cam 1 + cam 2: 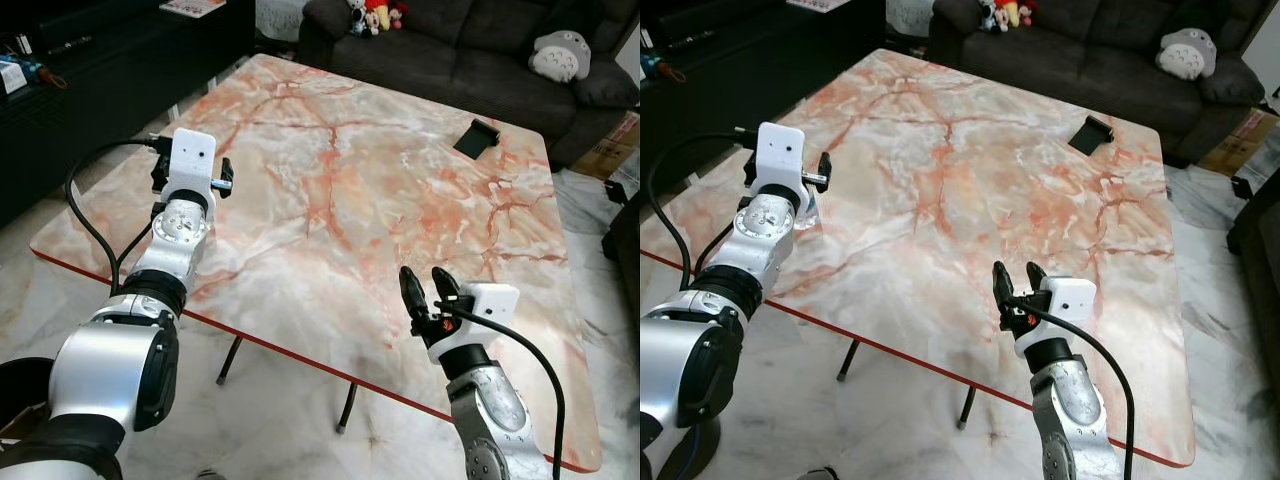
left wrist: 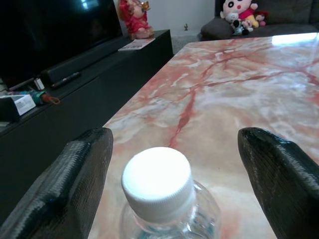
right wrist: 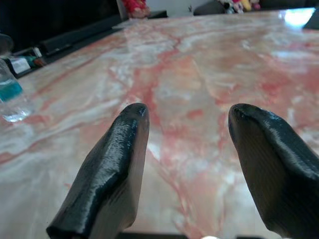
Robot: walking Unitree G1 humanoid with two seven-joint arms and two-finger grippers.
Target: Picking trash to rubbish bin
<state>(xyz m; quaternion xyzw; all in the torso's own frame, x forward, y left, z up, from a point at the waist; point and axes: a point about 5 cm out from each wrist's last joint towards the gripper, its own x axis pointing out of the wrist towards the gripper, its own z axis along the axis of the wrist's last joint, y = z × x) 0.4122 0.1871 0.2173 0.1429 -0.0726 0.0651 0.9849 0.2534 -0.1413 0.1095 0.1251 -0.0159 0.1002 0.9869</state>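
A clear plastic bottle (image 2: 157, 181) with a white cap stands near the left edge of the marble table (image 1: 340, 190). My left gripper (image 2: 175, 135) is open around its top from the side, one black finger (image 2: 75, 174) on each side of the cap without touching. In the eye views the wrist mostly covers the bottle; a bit of clear plastic (image 1: 810, 212) shows beside it. My right gripper (image 1: 425, 293) is open and empty above the table's near edge. From the right wrist view the bottle (image 3: 10, 97) stands far off to the side.
A small black object (image 1: 476, 138) lies at the table's far right. A dark sofa (image 1: 470, 50) with plush toys stands behind the table, a black TV cabinet (image 1: 90, 80) to the left, a cardboard box (image 1: 615, 145) at the right. Marble floor surrounds the table.
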